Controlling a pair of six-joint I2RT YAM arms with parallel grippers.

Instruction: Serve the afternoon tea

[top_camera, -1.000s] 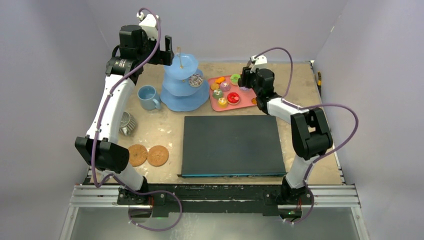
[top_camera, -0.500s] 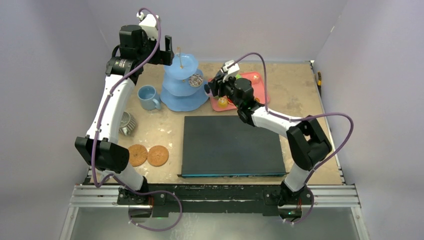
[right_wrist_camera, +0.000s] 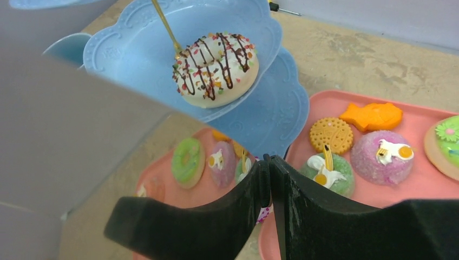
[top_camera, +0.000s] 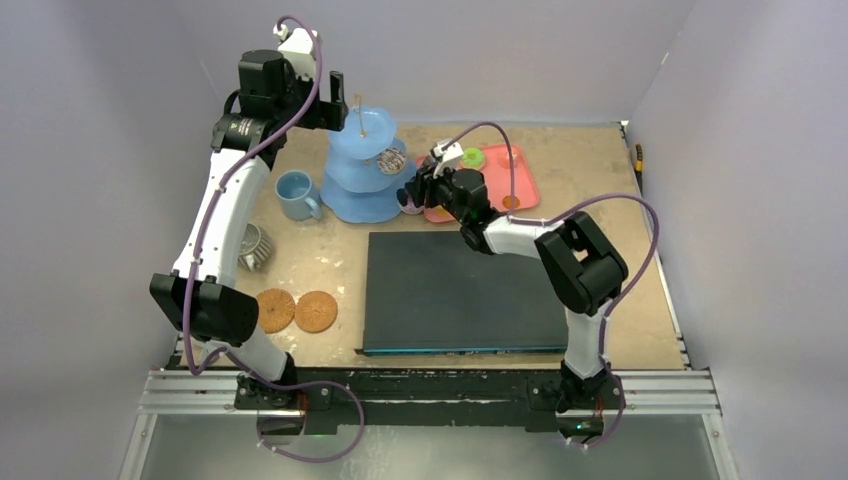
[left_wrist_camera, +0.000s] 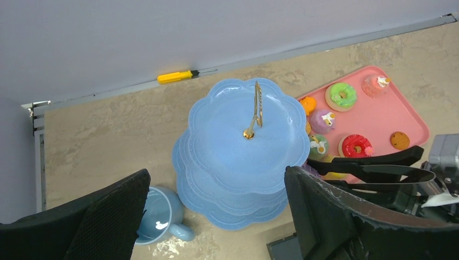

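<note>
Purple cake [right_wrist_camera: 381,157] looks light, soft-iced: pinch its sides gently. Right gripper [top_camera: 428,188] clamps the black tongs [left_wrist_camera: 373,168]; left gripper [left_wrist_camera: 216,176] gapes empty.

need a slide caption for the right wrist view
Black tongs, tips around a purple cake, in front of the pink tray of cakes, beside the blue stand carrying a chocolate-drizzled doughnut.

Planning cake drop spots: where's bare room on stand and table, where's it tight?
Free: top tier of the stand, bare around its post; black slab, near side of the pink tray; tabletop right of that tray. Middle tier holds one donut, room beside it. Crowded: tray's left end, where the right end effector holds tongs by the stand.
</note>
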